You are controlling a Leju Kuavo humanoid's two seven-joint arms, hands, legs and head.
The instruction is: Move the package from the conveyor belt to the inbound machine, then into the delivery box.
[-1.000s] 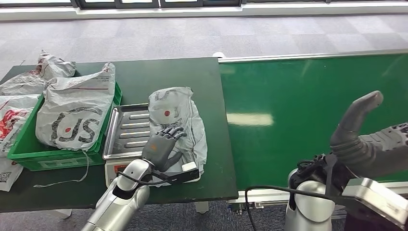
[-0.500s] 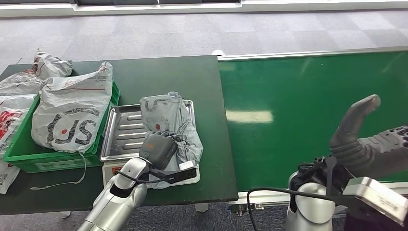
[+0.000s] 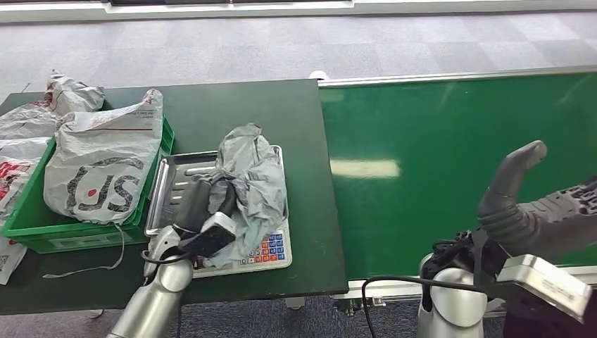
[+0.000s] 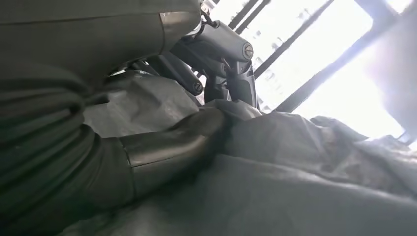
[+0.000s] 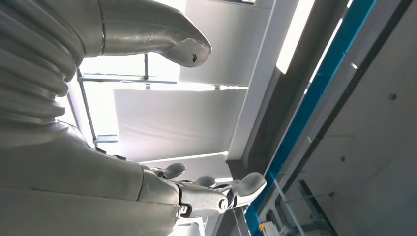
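Over the dark table (image 3: 232,105) we find the package (image 3: 250,183) lifted off the inbound machine (image 3: 172,184), grasped by the left hand (image 3: 204,204), delivery box (image 3: 28,211) step outstanding.

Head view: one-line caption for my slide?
Left hand grips the grey package above the scale tray; right hand open.

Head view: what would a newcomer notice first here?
A crumpled grey package is held above the metal scale tray at the table's middle, with the left robot hand gripping its near side. Left of it, a green bin holds printed bags; on the right stretches the bare green conveyor belt.
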